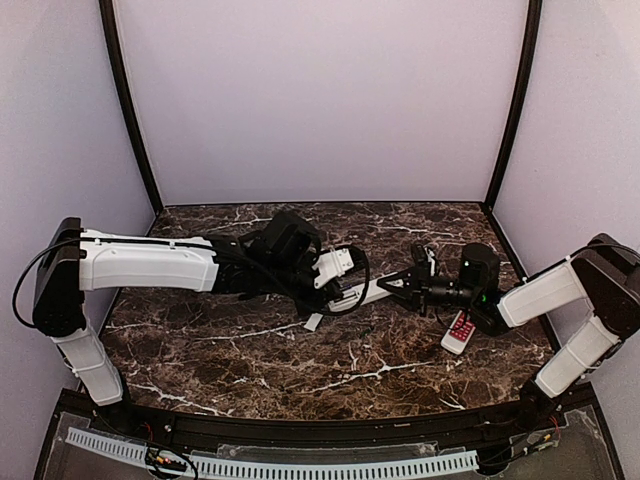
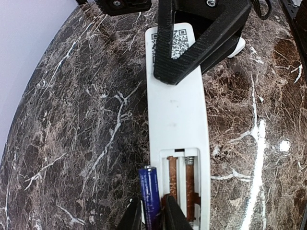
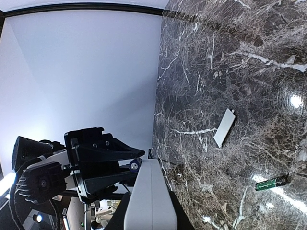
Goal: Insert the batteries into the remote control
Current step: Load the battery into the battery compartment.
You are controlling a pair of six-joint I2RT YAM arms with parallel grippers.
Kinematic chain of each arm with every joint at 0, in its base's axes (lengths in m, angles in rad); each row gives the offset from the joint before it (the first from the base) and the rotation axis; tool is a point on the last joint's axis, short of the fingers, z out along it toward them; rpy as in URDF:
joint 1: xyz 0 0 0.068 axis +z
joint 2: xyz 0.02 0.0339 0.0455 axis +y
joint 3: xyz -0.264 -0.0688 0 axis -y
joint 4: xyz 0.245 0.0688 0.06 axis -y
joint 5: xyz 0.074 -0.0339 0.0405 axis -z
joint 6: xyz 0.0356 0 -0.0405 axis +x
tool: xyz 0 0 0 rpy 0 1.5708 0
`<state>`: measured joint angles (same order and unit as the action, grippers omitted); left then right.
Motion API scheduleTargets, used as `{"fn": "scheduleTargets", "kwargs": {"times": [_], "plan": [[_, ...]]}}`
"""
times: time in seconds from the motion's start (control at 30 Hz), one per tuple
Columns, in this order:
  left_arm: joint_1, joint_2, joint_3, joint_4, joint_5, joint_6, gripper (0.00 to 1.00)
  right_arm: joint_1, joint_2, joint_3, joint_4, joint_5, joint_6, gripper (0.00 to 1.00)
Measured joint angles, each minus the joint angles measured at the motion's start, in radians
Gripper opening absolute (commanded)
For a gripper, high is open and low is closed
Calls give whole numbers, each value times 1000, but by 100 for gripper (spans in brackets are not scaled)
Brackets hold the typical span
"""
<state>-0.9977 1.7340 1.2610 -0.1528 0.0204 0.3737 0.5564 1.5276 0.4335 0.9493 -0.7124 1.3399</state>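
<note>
remote control: held back-up in the air above mid-table, its long axis running from 9 to 3 o'clock in the top view.
battery bay: open, at the remote's 6 o'clock end in the left wrist view, coppery contacts showing.
blue battery: just at the bay's 9 o'clock edge, tilted, its tip pointing to 12.
left gripper: clamped on the blue battery.
right gripper: closed on the remote's opposite end, at 3 o'clock in the top view, beside the QR label.
cover: small white piece flat on the table, at 7 o'clock of the remote.
green battery: lies on the marble at 4 o'clock of the cover in the right wrist view, apart from it.
red-and-white remote: at 4 o'clock of the right gripper, near it.
</note>
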Motion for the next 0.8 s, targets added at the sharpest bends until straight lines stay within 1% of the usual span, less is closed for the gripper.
{"fn": "scheduleTargets", "kwargs": {"times": [0.07,0.23,0.37,0.53,0.8], "plan": [[0,1,3,-6,-1,-2,17,0,0,0,-2,-2,0,0],[0,5,12,-18,1,-8,6,0,0,0,-2,0,-2,0],[0,6,13,-22,16,-14,1,0,0,0,-7,-1,-11,0],[1,6,13,-29,28,-21,2,0,-8,0,-30,-1,-39,0],[1,6,13,-23,51,-57,2,0,-13,0,-61,8,-61,0]]}}
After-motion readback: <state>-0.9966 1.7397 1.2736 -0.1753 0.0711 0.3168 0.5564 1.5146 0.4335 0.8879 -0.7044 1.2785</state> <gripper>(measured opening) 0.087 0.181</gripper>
